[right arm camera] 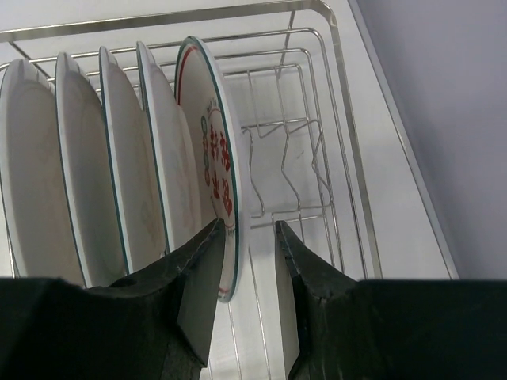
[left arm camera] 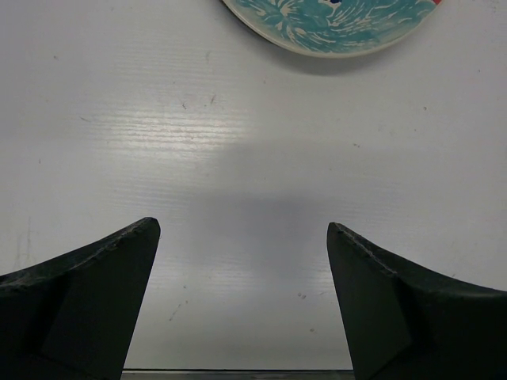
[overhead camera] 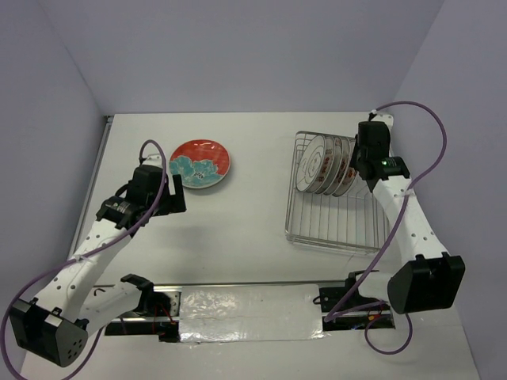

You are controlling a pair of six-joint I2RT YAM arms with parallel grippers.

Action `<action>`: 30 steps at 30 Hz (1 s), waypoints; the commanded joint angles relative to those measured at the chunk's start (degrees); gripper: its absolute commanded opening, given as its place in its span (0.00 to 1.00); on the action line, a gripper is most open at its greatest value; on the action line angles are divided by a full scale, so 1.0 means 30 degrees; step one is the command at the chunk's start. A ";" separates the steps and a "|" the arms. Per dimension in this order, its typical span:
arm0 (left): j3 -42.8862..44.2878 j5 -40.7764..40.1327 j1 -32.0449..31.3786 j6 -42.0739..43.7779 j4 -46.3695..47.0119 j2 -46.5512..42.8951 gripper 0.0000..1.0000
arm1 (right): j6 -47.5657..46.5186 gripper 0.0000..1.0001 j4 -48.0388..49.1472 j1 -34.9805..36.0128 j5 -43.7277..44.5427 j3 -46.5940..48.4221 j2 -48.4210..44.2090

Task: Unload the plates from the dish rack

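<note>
You have five plates (right arm camera: 119, 182) standing on edge in the wire dish rack (right arm camera: 295, 202). Your right gripper (right arm camera: 249, 231) straddles the upper rim of the rightmost plate (right arm camera: 215, 150), jaws parted. One finger sits close against its decorated face, and the other is clear of its plain side.

Dish rack (overhead camera: 337, 226), 3 o'clock: thin silver metal wire, bright and polished. Plates (right arm camera: 150, 190) standing in it: white, glazed ceramic look, smooth, glossy. Red plate (overhead camera: 200, 163), 10 o'clock: same glossy glaze. Table (left arm camera: 253, 158): white, smooth, low sheen, fine scratches and specks. Left gripper (left arm camera: 244, 229) and right gripper (right arm camera: 247, 229): black matt fingers, plastic look, edges slightly rough. Strip (overhead camera: 249, 313), 6 o'clock: silvery, crinkled, foil-like.
</note>
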 commanded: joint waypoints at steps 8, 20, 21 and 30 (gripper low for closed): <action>0.0233 0.0262 -0.0140 0.0520 0.0602 -0.0331 0.99 | -0.0698 0.35 0.2793 -0.0289 -0.0170 -0.0691 0.1797; 0.0233 0.0174 -0.0140 0.0491 0.0602 -0.0419 1.00 | -0.0872 0.01 0.1768 0.0092 0.2789 0.0566 0.0949; 0.0233 0.0174 -0.0140 0.0491 0.0631 -0.0448 1.00 | -0.1018 0.00 0.1390 0.0121 0.2907 0.0772 0.0949; 0.0262 0.0057 -0.0140 0.0433 0.0601 -0.0331 0.99 | -0.1430 0.00 -0.1392 0.0823 0.5772 0.4433 0.0744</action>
